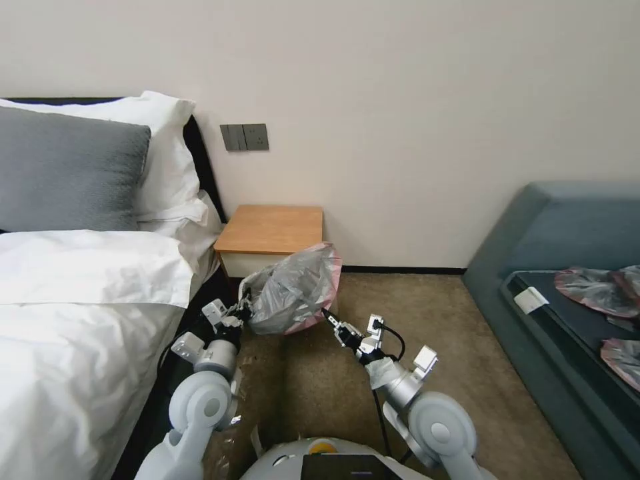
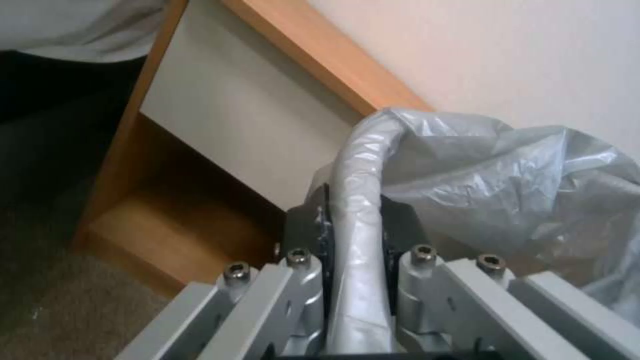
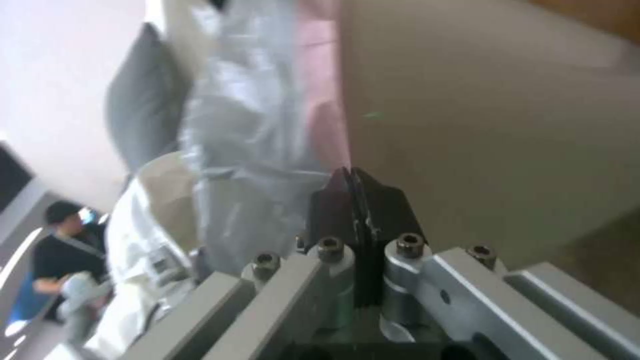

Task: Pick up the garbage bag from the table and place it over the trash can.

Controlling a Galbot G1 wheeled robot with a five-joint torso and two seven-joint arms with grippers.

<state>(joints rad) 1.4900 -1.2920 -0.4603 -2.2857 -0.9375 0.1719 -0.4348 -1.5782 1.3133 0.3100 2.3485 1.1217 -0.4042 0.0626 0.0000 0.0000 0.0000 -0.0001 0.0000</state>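
A: Start at the left gripper point(image 1: 245, 308). What is it doing?

B: It is low in front of the table point(image 1: 270, 230), at the left side of the bag point(image 1: 293, 290); in the left wrist view its fingers point(image 2: 320, 230) are clamped on a rolled band of the bag point(image 2: 467, 170) that runs up between them and bends over toward the wall.

A: And the right gripper point(image 1: 330, 317)?

B: It points at the bag's lower right edge, by the pink rim; in the right wrist view its dark fingers point(image 3: 377, 210) are pressed flat together; the plastic point(image 3: 247, 150) lies just beside the tips; I cannot tell whether any film is caught between them.

A: Where is the bag itself?

B: Off the tabletop; it hangs bunched and puffed in front of the table's right front corner, above the carpet point(image 1: 413, 313), between the two grippers; its pink edge curves down the right side and along the bottom.

A: The can?

B: I cannot make it out; the bag covers the spot below the table's corner.

A: What lies around it?

B: The bed point(image 1: 80, 313) with white sheets and a grey pillow point(image 1: 67, 170) is on the left, touching the table's side; the left wrist view shows the table's white drawer front point(image 2: 227, 110) and open lower shelf point(image 2: 160, 225); a grey-blue sofa point(image 1: 567, 227) stands well apart on the right, with flatter grey-pink bags point(image 1: 593, 287) spread on it.
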